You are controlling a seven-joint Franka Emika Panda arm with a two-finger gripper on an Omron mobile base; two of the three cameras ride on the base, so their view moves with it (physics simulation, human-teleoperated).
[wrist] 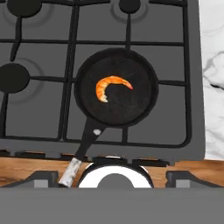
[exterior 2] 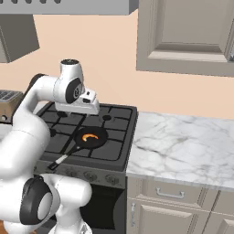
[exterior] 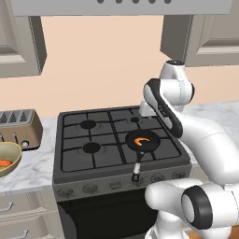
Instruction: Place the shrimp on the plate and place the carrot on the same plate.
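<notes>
At the far left of the left base view, a toaster (exterior: 17, 128) stood on the marble counter (exterior: 32, 163), and in front of it a yellowish-green bowl (exterior: 9, 158) held the carrot (exterior: 5, 162), an orange-red stick lying roughly level along the bowl's width; which end was the thin one was too small to tell. Rightward came the black stove (exterior: 116, 140), and on its front right burner sat the frying pan (exterior: 142, 142), handle running toward the stove's front edge. Inside the pan lay the shrimp (exterior: 142, 141).

Below the hand, the hand view gave the shrimp (wrist: 111, 86) most clearly: a curved crescent with its long axis across that view, the thick paler end hooking down at the left, the thin tail pointing right, hollow side facing the bottom of that view. The pan (wrist: 116, 87) sat straight ahead of the camera, well apart from the hand. The right base view best showed the long marble counter (exterior 2: 183, 146) right of the stove (exterior 2: 91, 132), with the shrimp (exterior 2: 90, 136) a small orange arc in the pan (exterior 2: 91, 138). The gripper's fingers could not be made out, so I could not tell whether they were spread or closed.
</notes>
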